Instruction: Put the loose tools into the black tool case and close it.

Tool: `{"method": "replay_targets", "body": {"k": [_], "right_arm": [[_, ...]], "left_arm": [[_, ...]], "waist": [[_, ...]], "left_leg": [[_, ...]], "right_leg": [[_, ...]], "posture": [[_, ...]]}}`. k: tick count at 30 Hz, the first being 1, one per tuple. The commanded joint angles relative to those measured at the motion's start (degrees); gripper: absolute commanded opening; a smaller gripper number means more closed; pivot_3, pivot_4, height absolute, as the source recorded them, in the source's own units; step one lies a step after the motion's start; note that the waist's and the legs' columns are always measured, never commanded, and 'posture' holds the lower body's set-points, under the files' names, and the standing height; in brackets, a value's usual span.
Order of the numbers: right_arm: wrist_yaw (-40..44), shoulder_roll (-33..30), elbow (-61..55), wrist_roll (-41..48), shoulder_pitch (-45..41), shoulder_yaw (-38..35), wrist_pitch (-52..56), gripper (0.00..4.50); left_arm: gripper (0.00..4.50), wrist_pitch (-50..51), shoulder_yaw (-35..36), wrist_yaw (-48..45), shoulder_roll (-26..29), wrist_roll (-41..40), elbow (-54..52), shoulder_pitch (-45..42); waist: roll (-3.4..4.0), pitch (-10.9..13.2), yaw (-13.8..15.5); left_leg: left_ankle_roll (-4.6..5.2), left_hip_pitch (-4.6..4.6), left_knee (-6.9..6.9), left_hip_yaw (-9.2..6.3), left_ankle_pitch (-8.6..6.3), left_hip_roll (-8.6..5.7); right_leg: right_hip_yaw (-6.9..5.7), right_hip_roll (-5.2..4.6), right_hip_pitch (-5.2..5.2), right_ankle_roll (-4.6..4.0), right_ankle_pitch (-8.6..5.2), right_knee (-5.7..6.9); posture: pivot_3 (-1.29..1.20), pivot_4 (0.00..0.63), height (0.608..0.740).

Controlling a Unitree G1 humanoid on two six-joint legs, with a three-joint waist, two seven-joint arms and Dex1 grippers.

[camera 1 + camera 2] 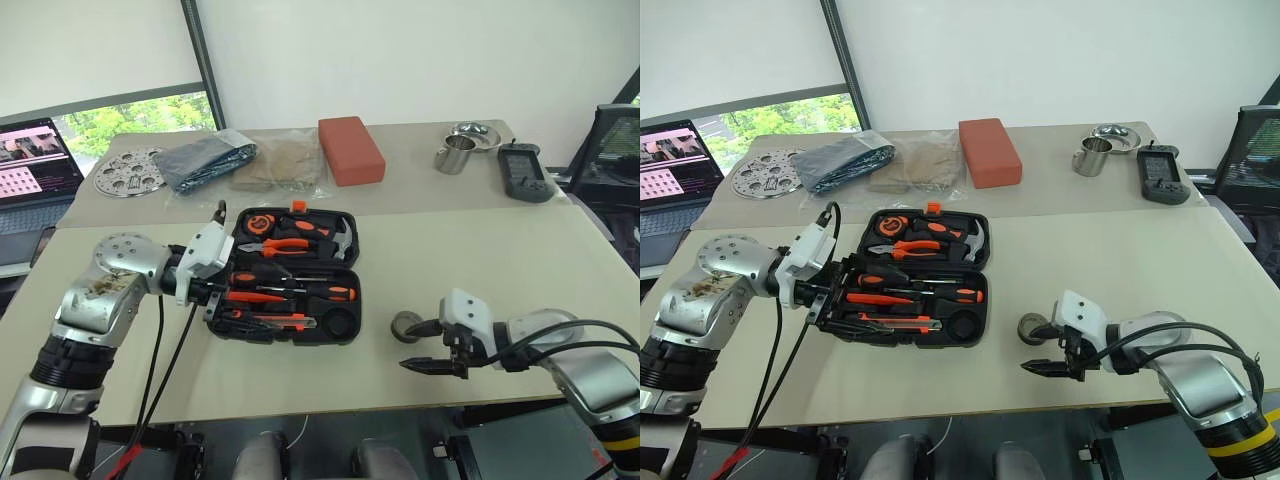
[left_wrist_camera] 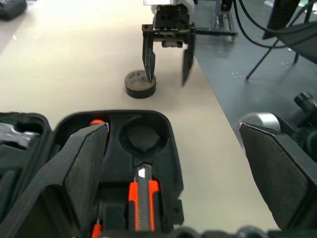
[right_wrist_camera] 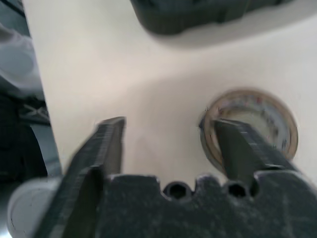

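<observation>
- Black tool case (image 1: pixel 290 275) lies open on the beige surface (image 1: pixel 480 250), long axis left-right; its left edge is hidden behind the left end effector (image 1: pixel 212 300), whose fingers are spread wide and empty.
- Grey tape roll (image 1: pixel 406 326) lies flat, right of case.
- Right end effector (image 1: pixel 425 360) part-open, straddling the roll's edge, unclamped.
- Laptop (image 1: pixel 35 165) cut off far left.

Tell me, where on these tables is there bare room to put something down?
Most free: the near table to the right of the open black tool case, beyond the tape roll and right gripper. A bare strip also runs along the front edge. The far table is crowded: perforated disc, bags, red block, metal cup.
</observation>
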Motion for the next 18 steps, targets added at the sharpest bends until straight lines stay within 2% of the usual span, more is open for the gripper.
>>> {"method": "replay_targets", "body": {"k": [1, 5, 13, 18], "right_arm": [[-0.9, 0.5, -0.1, -1.5, -2.4, 0.3, -0.6, 1.30], [-1.2, 0.9, 0.9, -3.1, -3.8, 1.4, -0.4, 0.03], [0.1, 1.2, 3.3, -5.7, -7.0, 3.3, -3.0, 0.03], [2.0, 2.7, -0.1, -4.1, -14.8, 3.8, -1.8, 0.03]], "left_arm": [[4.50, -1.5, 0.6, -0.7, 1.6, 1.0, -2.2, 1.0], [4.50, -1.7, 0.9, -0.5, 1.9, 1.3, -3.3, 2.3], [4.50, -0.3, 2.6, 1.4, 2.6, 0.6, -6.5, 5.6], [4.50, 1.2, 6.4, 3.8, 4.5, -0.8, -8.9, 9.9]], "waist": [[0.00, 0.0, 0.0], [-0.01, 0.0, 0.0], [-0.02, 0.0, -0.1], [-0.01, 0.1, -0.4]], "left_leg": [[0.00, 0.01, 0.00, 0.00, 0.00, 0.00], [0.00, 0.00, -0.02, 0.00, 0.00, 0.01], [0.00, 0.03, -0.01, 0.01, 0.00, 0.01], [0.00, 0.04, -0.02, 0.03, 0.00, 0.04]], "right_leg": [[0.01, 0.00, 0.00, 0.00, 0.00, 0.00], [0.01, 0.01, -0.02, 0.00, 0.00, 0.00], [0.02, 0.00, 0.00, -0.01, 0.00, 0.02], [0.08, 0.01, -0.06, -0.01, 0.01, 0.06]], "posture": [[0.00, 0.150, 0.740], [0.00, 0.150, 0.740], [0.00, 0.150, 0.740], [0.00, 0.150, 0.740]]}}
